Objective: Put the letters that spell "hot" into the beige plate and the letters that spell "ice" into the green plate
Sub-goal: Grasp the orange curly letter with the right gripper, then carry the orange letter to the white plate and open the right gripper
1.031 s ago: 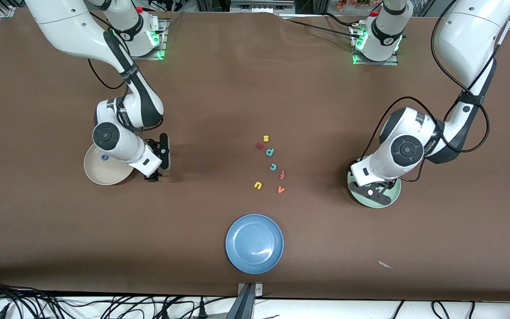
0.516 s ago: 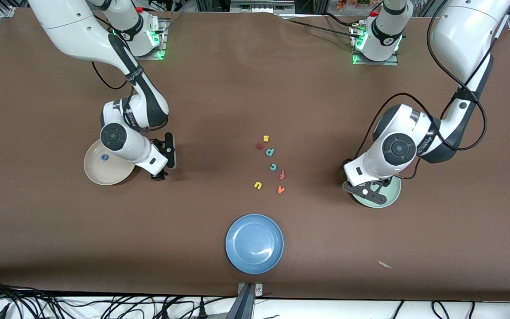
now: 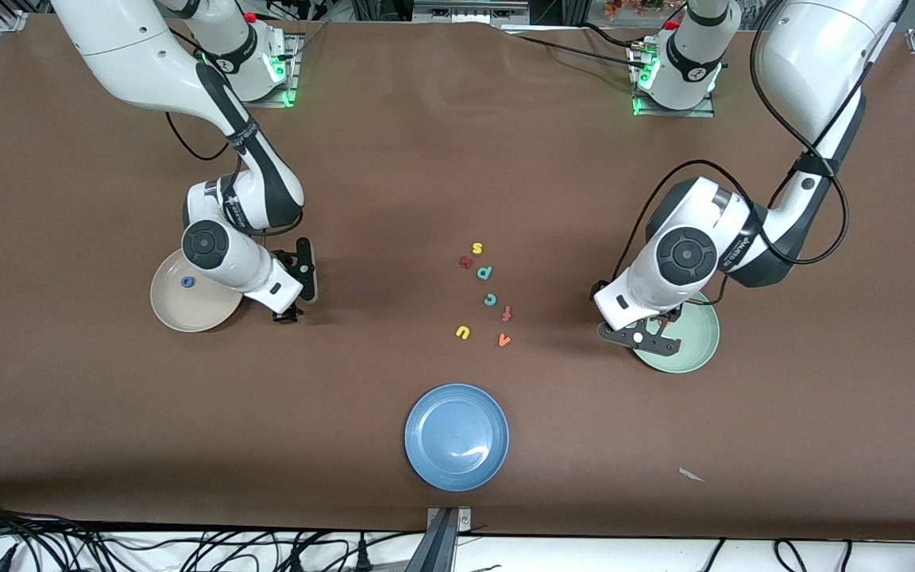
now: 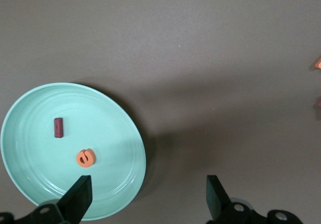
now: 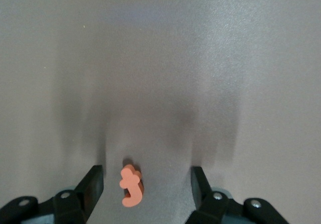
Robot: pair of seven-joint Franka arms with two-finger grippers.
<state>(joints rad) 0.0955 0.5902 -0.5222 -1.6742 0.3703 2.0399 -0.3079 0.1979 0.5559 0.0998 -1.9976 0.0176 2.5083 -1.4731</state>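
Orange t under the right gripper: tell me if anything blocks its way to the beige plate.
Nothing visible does. The small orange toy letter t lies between the right gripper's open fingers, close beside the round cream-beige plate.

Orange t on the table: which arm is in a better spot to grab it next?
The right arm. The right gripper is low over the orange t beside the beige plate, jaws open either side of it. The left gripper is away over the green plate's edge.

White arms, black joints — black cables, green-lit bases
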